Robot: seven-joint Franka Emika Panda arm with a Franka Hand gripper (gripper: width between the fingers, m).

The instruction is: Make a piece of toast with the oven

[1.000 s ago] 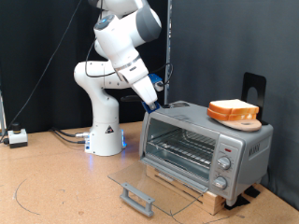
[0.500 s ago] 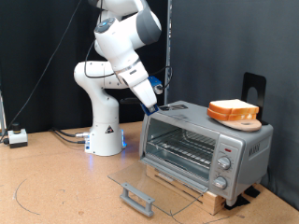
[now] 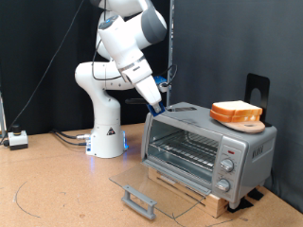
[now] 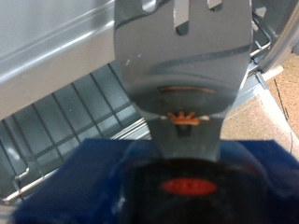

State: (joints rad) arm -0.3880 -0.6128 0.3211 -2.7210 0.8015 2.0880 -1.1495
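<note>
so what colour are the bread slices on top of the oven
Golden-brown crust with pale faces; the bread slices show best in the exterior view.

Oven door open — toast on top

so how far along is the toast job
Done: the oven door is open and lies flat. In hand: the gripper carries a spatula by the oven's top corner on the exterior view's left. Left: the bread sits on the board on top; the rack is bare.
</note>
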